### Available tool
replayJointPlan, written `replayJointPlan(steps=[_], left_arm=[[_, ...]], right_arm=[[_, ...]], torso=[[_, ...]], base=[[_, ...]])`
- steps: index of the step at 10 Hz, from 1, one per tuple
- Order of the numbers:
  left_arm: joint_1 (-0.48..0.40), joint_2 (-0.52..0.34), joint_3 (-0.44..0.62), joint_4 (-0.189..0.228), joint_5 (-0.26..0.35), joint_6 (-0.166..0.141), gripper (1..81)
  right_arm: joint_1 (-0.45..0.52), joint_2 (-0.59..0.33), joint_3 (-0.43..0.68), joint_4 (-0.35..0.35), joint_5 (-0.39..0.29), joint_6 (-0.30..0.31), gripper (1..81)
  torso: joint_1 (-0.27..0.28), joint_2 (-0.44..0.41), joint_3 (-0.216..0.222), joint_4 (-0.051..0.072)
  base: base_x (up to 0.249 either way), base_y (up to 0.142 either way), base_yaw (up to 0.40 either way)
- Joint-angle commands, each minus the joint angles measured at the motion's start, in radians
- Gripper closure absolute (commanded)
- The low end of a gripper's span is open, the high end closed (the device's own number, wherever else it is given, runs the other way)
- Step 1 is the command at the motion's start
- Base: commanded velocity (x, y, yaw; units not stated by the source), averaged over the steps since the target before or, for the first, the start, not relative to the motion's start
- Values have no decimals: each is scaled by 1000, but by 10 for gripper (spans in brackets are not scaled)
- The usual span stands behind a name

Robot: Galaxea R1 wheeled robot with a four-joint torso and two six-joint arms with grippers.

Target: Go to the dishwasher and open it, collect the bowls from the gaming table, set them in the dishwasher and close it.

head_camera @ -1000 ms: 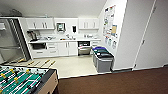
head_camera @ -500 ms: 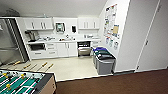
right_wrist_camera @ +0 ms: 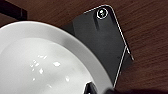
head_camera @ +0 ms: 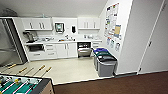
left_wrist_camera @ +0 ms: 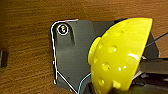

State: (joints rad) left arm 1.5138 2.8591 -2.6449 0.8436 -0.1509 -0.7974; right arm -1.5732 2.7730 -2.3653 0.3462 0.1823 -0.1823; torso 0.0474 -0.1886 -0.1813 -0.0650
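A small white kitchenette is seen ahead across a pale floor [head_camera: 70, 71], with dark brown carpet [head_camera: 112, 86] in the foreground where the robot stands. White cabinets run under a tabletop [head_camera: 62, 41] along the back wall, and the dishwasher [head_camera: 84, 49] is set into that row, toward its right end, with its dark interior exposed and its steel door apparently lowered. Three grey bins [head_camera: 105, 63] stand just to the right of it against the poster wall, and a corner of the foosball table [head_camera: 22, 85] is seen at lower left.

A yellow dimpled bowl [left_wrist_camera: 120, 55] is shown large in the left wrist view and appears to be carried by the left tool; whether its fingers are pinched on it cannot be told. A white bowl [right_wrist_camera: 45, 62] is shown likewise in the right wrist view, and the right tool's state cannot be told either.

The dishwasher lies ahead and slightly right of centre, well apart from both tools, so the right arm is judged marginally nearer. The bins beside the opening are judged the likeliest obstruction.
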Motion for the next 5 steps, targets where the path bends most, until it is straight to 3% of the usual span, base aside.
replayJointPlan(steps=[1, 2, 3, 5], left_arm=[[-43, -18, -3, -3, 36, 0, 811], [-43, -21, -3, -3, 36, 0, 811], [-43, -21, -3, -3, 36, 0, 811], [-43, -18, -3, -1, 36, 0, 811]], right_arm=[[41, -16, 14, -13, -60, 4, 811], [41, -16, 14, -15, -60, 4, 811], [43, -17, 14, -16, -60, 4, 811], [41, -19, 14, -16, -60, 4, 811]], torso=[[0, 0, 0, 97], [0, 0, 0, 86], [0, 0, 0, 23], [0, 0, 0, 67]], base=[[205, 0, 0], [205, 0, 0], [205, 0, 0], [205, 0, 0]])
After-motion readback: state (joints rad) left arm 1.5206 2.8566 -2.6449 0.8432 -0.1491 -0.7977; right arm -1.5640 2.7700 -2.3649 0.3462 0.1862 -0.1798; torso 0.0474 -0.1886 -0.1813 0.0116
